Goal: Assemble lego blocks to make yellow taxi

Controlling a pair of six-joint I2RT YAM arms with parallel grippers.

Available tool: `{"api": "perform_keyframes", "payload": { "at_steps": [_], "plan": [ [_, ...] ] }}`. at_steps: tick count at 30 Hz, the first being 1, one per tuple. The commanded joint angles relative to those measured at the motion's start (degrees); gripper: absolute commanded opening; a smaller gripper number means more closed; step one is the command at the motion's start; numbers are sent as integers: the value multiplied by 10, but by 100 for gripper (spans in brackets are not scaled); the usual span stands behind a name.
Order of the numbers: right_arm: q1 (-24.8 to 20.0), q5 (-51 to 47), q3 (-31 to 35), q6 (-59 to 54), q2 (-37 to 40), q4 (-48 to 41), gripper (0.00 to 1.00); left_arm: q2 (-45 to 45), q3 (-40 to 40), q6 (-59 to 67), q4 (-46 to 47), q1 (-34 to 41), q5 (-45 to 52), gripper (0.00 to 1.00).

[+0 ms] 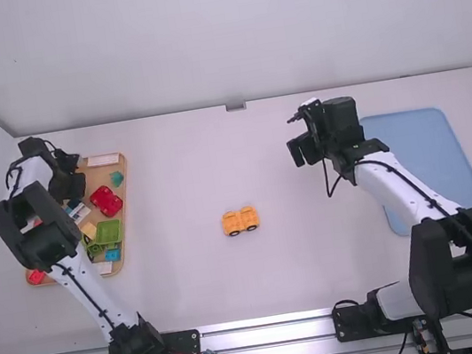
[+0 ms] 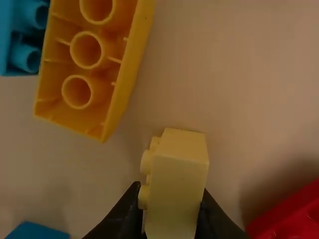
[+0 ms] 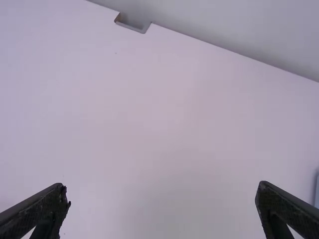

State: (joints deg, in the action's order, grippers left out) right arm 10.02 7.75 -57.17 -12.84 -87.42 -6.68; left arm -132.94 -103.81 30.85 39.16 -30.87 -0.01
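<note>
One orange-yellow toy car piece (image 1: 240, 220) with dark wheels sits on the desk (image 1: 279, 278), near its middle and well apart from both arms. Another of the task's things, a pale yellow block (image 2: 177, 191), is at the tan tray on the left: the left tool (image 1: 66, 184) is clamped on it, its studs facing sideways. I can't tell whether that block touches the tray (image 1: 124, 190). Near it in the left wrist view lies a deeper yellow block (image 2: 85, 69), hollow underside showing, with a blue block (image 2: 20, 40) just beside it. A red piece (image 2: 294, 214) lies on the other side of the held block. Green pieces (image 1: 109, 234) are also in the tray, toward its near end. Across the desk, the right tool (image 1: 305, 150) hangs with its fingers (image 3: 47, 204) wide apart, beside a pale blue mat or tray (image 1: 420, 148).
</note>
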Motion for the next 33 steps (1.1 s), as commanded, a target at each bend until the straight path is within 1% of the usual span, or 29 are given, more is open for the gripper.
{"api": "perform_keyframes", "payload": {
  "at_steps": [1, 2, 6, 8, 11, 13, 19, 24, 27, 29, 31, 33],
  "plan": [
    [2, -1, -13, 2, -4, -1, 99, 15, 10, -21, 3, -3, 15, 22],
    [2, -1, -13, 2, -4, 0, 99, 15, 10, -21, -2, -3, 22, 17],
    [2, -1, -13, 2, -4, 0, 99, 15, 9, -20, -9, -3, 46, 17],
    [2, -1, -13, 2, -4, 0, 99, 15, 8, -21, -9, -3, 55, 12],
    [2, -1, -13, 2, -4, 0, 99, 15, 8, -43, -18, -2, 52, 9],
    [2, -1, -13, 2, -4, 2, 99, 15, 7, -54, -23, -3, 51, 3],
    [2, 0, -13, 4, -4, 2, 99, 23, -9, -76, -14, -2, 52, 2],
    [2, 4, -14, 37, -4, 2, 99, 59, -1, -75, -19, 9, 71, 2],
    [2, 17, -14, 36, -4, 2, 99, 98, 27, -86, -46, 16, 66, 2],
    [2, 19, -14, 37, -4, 2, 99, 134, 61, -85, -72, 26, 67, 2],
    [2, 32, -14, 36, -4, 3, 99, 184, 117, -64, -104, 41, 68, 2],
    [2, 56, -14, 34, -4, 4, 100, 214, 156, -44, -124, 54, 67, 2]
  ]
}}
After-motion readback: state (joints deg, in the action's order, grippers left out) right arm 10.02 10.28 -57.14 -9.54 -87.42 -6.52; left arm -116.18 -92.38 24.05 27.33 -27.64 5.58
